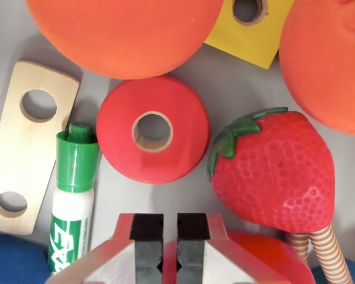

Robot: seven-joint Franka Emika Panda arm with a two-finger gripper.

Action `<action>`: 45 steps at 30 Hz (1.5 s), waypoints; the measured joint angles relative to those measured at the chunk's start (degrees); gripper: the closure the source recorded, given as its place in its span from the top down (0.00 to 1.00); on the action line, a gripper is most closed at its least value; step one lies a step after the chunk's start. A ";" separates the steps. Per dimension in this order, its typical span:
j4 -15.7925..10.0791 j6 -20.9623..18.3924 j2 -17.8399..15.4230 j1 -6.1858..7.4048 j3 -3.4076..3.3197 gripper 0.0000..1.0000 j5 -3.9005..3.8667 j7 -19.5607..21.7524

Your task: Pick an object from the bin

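In the wrist view I look straight down into the grey bin (pixel 236 89). My gripper (pixel 170 248) is at the bottom centre, its two dark pads almost together with only a thin slit between them and nothing held. Just beyond the fingertips lies a flat red ring (pixel 183 133) with a round centre hole. A red plastic strawberry (pixel 275 174) with a green leaf top sits to the ring's right. A green-capped dry-erase marker (pixel 74 195) lies to the ring's left, cap pointing away.
A pale wooden plate (pixel 29 148) with two holes lies at the left. Two big orange foam shapes (pixel 124 32) (pixel 331 59) fill the top and right. A yellow block (pixel 248 32) with a hole sits between them. A blue object (pixel 12 260), another red object (pixel 266 254) and a beige threaded wooden rod (pixel 328 248) lie along the bottom.
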 joint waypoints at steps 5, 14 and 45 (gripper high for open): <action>0.00 0.00 0.00 0.00 0.00 0.00 0.00 0.00; 0.00 -0.04 -0.06 0.01 -0.02 0.00 0.00 0.00; -1.58 -9.19 -10.77 1.99 -2.77 0.00 -2.47 1.45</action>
